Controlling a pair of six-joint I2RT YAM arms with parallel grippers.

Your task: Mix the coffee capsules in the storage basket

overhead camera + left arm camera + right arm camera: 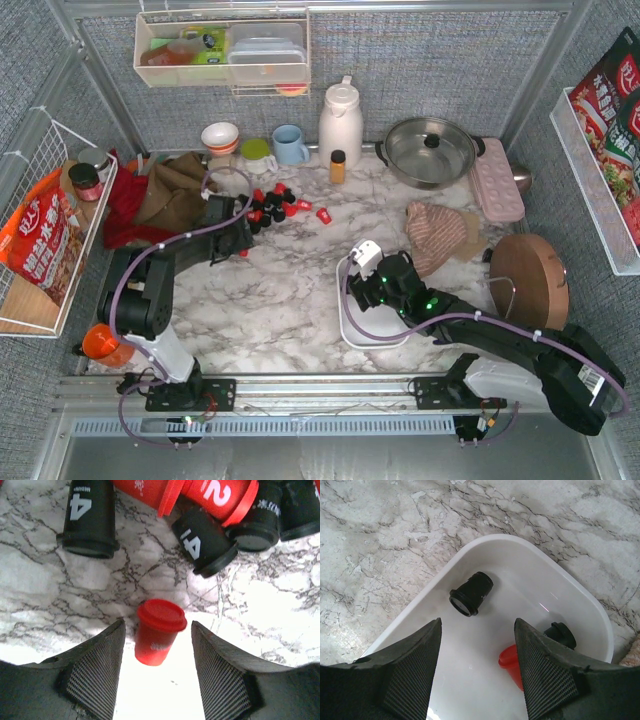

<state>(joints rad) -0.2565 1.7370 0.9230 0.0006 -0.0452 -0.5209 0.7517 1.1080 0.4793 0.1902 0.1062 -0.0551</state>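
A heap of red and black coffee capsules [275, 205] lies on the marble at the back left. My left gripper [243, 240] is at the heap's near edge. In the left wrist view it [157, 625] stands open, with one red capsule [157, 639] between the fingers and a gap on each side. Black capsules [90, 520] and red ones [220, 497] lie just beyond. My right gripper [375, 290] hangs open over the white storage basket [350, 330]. Inside the basket [580, 592] are a black capsule [471, 594], a second black one [560, 634] and a red one [511, 664].
Along the back stand a steel pot [430, 150], a white jug [340, 122], a small amber bottle [338, 166], a blue mug [290, 144] and bowls [220, 136]. Cloths lie at the left [160, 195] and right [440, 235]. A pink box [497, 180] and a brown disc [528, 280] sit at the right.
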